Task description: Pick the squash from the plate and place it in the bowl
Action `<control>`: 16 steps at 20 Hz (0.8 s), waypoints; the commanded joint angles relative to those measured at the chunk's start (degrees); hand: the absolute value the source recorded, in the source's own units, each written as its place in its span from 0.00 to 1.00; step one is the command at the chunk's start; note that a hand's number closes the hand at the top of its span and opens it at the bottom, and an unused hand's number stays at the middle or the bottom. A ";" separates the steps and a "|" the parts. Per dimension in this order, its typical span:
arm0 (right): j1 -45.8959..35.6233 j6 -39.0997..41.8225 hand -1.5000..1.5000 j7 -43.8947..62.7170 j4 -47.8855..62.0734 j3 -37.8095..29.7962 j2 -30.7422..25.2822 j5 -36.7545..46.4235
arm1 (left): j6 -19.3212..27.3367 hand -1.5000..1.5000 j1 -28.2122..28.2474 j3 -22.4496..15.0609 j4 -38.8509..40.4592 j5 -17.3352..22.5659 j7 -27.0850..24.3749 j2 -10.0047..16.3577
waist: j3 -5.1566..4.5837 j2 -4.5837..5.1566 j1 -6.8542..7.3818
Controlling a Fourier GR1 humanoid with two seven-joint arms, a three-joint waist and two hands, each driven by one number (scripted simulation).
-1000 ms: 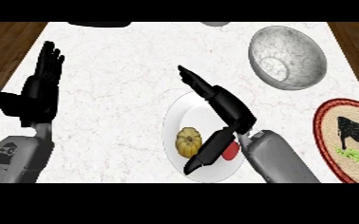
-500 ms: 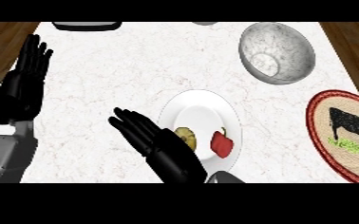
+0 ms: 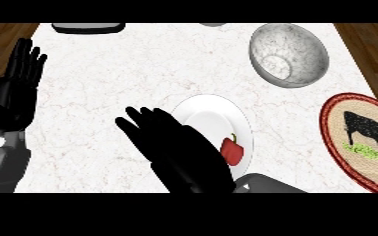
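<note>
A white plate [image 3: 214, 114] lies on the marble counter at lower centre, with a red pepper [image 3: 232, 150] on its right half. No squash shows; my right hand [image 3: 184, 155] lies over the plate's left half and hides whatever is there. That hand comes up from the lower edge with its fingers straight, pointing up and to the left, so it is open. The grey speckled bowl [image 3: 288, 55] stands at the upper right, apart from the plate. My left hand [image 3: 18, 87] rests open at the left edge, fingers up.
A round woven mat with a red rim and a cow picture [image 3: 358, 135] lies at the right edge. A dark flat object [image 3: 88, 27] and a small grey one [image 3: 214, 24] sit at the counter's far edge. Wood shows beyond both far corners.
My right hand has swung from the plate's right side across to its left and now covers the squash, which showed earlier. The left hand has barely moved.
</note>
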 commanded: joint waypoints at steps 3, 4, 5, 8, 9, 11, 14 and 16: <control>-5.12 18.53 0.00 13.48 -2.77 -1.33 -4.29 -10.04 | -2.08 0.50 -0.97 2.41 0.78 1.37 1.46 2.40 | 0.03 0.34 0.21; -8.73 22.06 0.00 16.34 -1.21 -4.70 -3.26 -14.17 | -0.13 0.50 -0.39 -0.45 -0.11 -0.85 -0.64 -0.92 | -0.01 0.42 0.41; -10.46 24.32 0.00 20.44 -2.68 -5.96 -2.13 -16.97 | 0.13 0.50 0.07 -0.33 -1.13 -0.56 0.60 -0.82 | 0.01 0.23 0.53; -11.09 30.10 0.00 21.32 -2.24 -4.84 -5.60 -22.33 | -1.48 0.50 0.47 1.31 -0.20 -0.08 -1.01 0.37 | 0.01 0.29 0.45; -10.33 29.74 0.00 22.41 -2.81 -4.14 -5.45 -22.67 | -0.98 0.50 -0.60 1.38 -0.49 -0.09 1.74 0.97 | 0.07 0.29 0.29; -9.65 28.78 0.00 19.96 1.60 -3.37 -5.68 -21.70 | -1.83 0.50 -2.03 1.09 1.16 -0.31 1.17 0.32 | 0.08 0.57 0.35; -12.03 29.09 0.00 22.20 2.72 -3.85 -4.50 -23.37 | -1.02 0.50 0.01 0.02 -0.59 -1.45 0.52 -1.53 | 0.09 0.47 0.60; -11.38 30.38 0.00 20.34 3.54 -4.39 -6.59 -23.45 | 0.14 0.50 1.22 0.17 -3.97 -1.67 2.01 -1.62 | 0.12 0.42 0.85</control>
